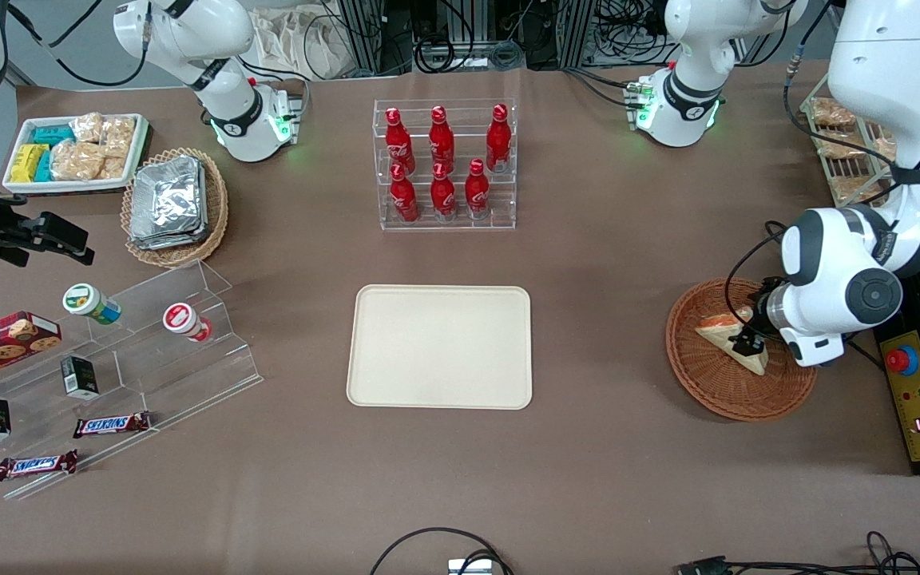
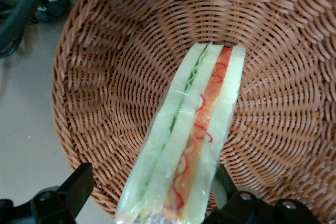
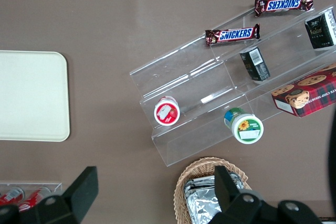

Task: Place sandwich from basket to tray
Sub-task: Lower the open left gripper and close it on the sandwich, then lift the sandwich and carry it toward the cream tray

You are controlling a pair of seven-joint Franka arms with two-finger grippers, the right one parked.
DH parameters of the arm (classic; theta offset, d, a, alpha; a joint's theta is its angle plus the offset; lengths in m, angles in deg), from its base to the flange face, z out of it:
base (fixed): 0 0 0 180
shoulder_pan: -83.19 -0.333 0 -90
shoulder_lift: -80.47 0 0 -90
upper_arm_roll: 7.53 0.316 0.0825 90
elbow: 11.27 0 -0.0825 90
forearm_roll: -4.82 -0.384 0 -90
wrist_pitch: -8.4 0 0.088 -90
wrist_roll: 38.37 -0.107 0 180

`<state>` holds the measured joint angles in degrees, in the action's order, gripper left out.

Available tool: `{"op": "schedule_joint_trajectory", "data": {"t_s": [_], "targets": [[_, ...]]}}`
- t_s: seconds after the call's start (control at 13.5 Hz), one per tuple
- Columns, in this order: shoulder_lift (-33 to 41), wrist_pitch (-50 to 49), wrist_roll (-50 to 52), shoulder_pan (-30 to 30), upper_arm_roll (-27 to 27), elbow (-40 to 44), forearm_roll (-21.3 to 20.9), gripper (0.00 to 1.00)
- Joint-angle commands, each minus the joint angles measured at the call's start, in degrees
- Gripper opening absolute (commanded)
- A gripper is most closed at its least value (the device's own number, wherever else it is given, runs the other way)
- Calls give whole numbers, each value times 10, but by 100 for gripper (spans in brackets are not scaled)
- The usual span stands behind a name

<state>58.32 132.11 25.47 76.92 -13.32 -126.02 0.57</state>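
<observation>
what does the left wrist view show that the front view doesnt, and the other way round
Only the left wrist view: the sandwich's layered edge, green and red-orange filling between pale bread, with one finger apart from it.

Only the front view: the bare tray nearer the table's middle, and the bottle rack farther from the camera.

Both: the sandwich lying in the basket, with the pincer open, down over it.
</observation>
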Motion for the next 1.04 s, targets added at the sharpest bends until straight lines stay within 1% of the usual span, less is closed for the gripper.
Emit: {"op": "schedule_joint_trajectory", "data": {"t_s": [0.0,0.07,0.15,0.22,0.3,0.37,0.59,0.74,0.96], "targets": [[-4,9,9,2,0,6,3,97],[-11,9,13,3,-1,11,2,91],[-15,9,19,7,-2,15,-1,75],[-15,8,20,7,-2,18,-1,54],[-14,6,21,8,-2,23,-1,29],[-11,2,20,8,-2,27,-1,0],[-4,-15,17,8,-4,49,-1,0],[9,-75,9,9,-13,81,-2,0],[20,-165,-7,9,-66,153,-7,0]]}}
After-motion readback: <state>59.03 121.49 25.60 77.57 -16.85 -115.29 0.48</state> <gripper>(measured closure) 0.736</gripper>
